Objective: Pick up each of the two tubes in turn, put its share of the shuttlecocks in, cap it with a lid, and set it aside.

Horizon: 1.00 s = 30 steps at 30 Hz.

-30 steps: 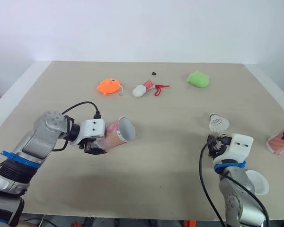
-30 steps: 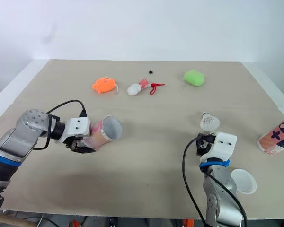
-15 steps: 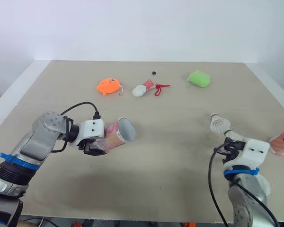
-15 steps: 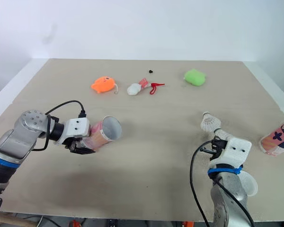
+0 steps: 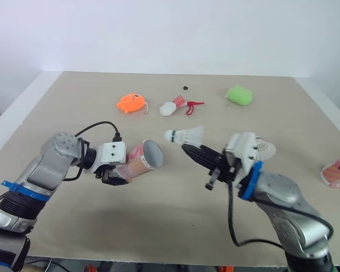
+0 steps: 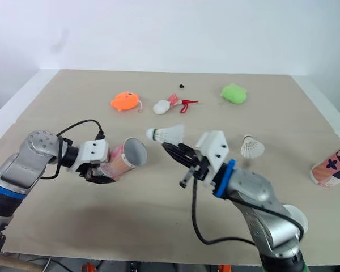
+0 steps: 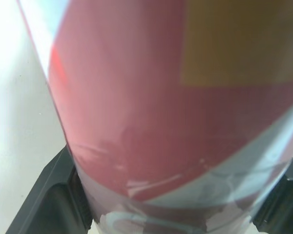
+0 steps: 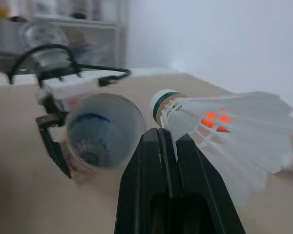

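Bright even light, soft shadows, blurred close-up wrist views

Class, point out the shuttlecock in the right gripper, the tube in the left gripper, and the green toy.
held shuttlecock (image 5: 185,135), left eye view, feather skirt.
held tube (image 5: 136,160), left eye view, pink side wall.
green toy (image 5: 238,94), left eye view, its middle.

Over the left of the table (image 5: 56,107), the tube (image 5: 143,158) lies in the left gripper (image 5: 117,174), its mouth toward the shuttlecock (image 5: 184,135) in the right gripper (image 5: 187,148) (just beside it). Farther right sits a second shuttlecock (image 5: 264,148), a second tube (image 5: 337,170) at the right edge, and small toys (image 5: 170,107) behind.
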Each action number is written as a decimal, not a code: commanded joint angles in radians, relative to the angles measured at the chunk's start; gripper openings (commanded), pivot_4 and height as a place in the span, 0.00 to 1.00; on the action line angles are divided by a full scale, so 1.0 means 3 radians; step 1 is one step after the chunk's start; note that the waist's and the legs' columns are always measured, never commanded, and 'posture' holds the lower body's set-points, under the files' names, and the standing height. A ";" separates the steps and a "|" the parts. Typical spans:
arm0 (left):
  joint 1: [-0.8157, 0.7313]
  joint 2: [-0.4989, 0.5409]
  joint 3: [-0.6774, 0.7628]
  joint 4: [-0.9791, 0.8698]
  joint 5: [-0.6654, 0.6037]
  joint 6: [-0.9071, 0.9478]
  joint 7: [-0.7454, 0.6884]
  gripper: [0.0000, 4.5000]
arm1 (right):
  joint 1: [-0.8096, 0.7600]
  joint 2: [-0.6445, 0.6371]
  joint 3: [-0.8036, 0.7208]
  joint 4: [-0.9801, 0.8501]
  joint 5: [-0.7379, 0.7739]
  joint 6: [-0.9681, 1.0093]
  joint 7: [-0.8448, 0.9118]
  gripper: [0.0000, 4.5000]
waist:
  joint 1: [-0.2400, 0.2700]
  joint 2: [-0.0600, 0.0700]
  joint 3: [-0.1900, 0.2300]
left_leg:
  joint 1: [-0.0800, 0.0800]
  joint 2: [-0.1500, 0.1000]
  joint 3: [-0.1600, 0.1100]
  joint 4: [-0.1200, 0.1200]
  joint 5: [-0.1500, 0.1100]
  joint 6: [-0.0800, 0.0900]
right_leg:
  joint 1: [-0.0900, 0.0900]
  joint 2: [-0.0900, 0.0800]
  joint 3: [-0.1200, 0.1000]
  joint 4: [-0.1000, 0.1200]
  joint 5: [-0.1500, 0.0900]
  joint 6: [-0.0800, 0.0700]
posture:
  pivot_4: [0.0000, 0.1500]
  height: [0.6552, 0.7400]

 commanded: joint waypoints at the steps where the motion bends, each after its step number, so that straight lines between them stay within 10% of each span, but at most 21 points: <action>1: 0.0050 -0.0017 -0.0052 -0.0057 -0.0016 0.0055 0.0034 0.77 | -0.0085 -0.0126 0.0217 0.0016 -0.0003 0.0074 0.0233 0.01 | 0.0008 0.0000 0.0000 | -0.0003 0.0000 0.0000 0.0000 0.0000 0.0000 | -0.0001 -0.0001 -0.0003 0.0000 -0.0001 0.0001 | 1.00 1.00; 10: 0.0087 -0.0015 -0.0061 -0.0103 -0.0031 0.0091 0.0042 0.77 | -0.0353 -0.0041 0.0435 0.0259 -0.0132 0.0045 0.0298 0.01 | 0.0003 -0.0001 0.0000 | -0.0007 0.0001 -0.0006 0.0002 -0.0001 0.0000 | -0.0006 0.0000 -0.0005 0.0000 0.0007 0.0009 | 1.00 1.00; 20: 0.0096 -0.0014 -0.0063 -0.0098 -0.0022 0.0080 0.0050 0.77 | 0.0035 0.0313 0.0276 0.0066 -0.0009 0.0102 -0.0085 0.97 | 0.0015 -0.0007 -0.0004 | -0.0015 0.0000 -0.0010 0.0001 0.0000 0.0000 | -0.0007 -0.0001 -0.0015 0.0000 0.0005 0.0010 | 1.00 1.00; 30: 0.0095 -0.0053 -0.0089 -0.0056 -0.0024 0.0055 0.0071 0.77 | 0.0653 0.0847 -0.0614 0.0724 -0.1285 -0.0565 -0.1856 0.99 | 0.0016 -0.0011 -0.0009 | -0.0012 -0.0001 -0.0010 0.0005 0.0000 0.0000 | -0.0007 -0.0005 -0.0010 0.0000 0.0004 0.0003 | 1.00 1.00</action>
